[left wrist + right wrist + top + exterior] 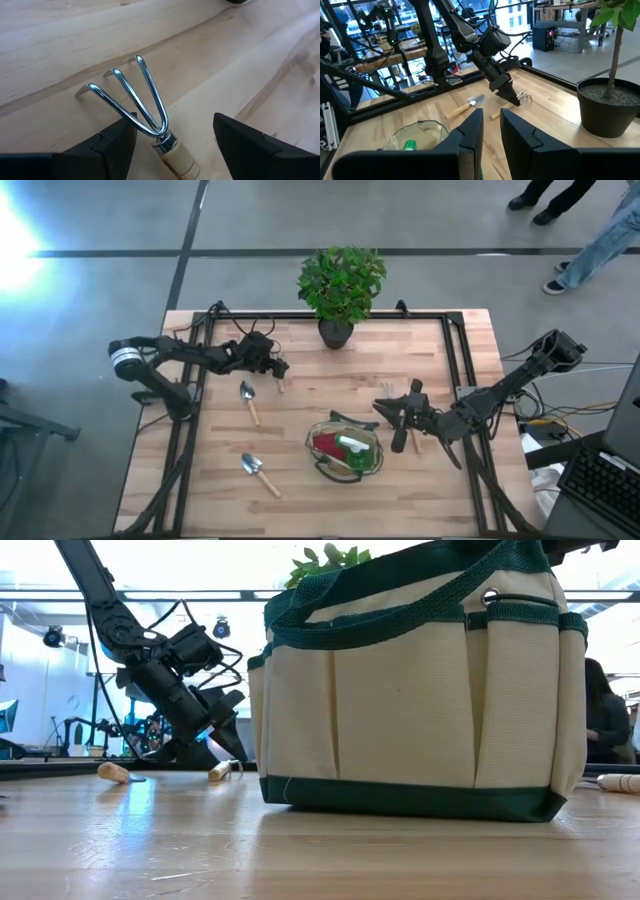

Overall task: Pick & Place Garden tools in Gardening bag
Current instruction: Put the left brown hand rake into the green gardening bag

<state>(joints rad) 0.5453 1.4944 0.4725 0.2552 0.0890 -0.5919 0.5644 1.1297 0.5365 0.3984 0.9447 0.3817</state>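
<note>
Left gripper (170,145) is open w/ a finger on each side of the hand fork (131,97), which lies on the counter (300,395) near the plant pot (336,332). Right gripper (491,135) is empty, fingers nearly closed w/ a thin gap, right of the gardening bag (346,448). Green spray bottle (353,447) & red scoop (326,444) are in the bag. 2 trowels (248,400) (258,472) lie left of the bag.
</note>
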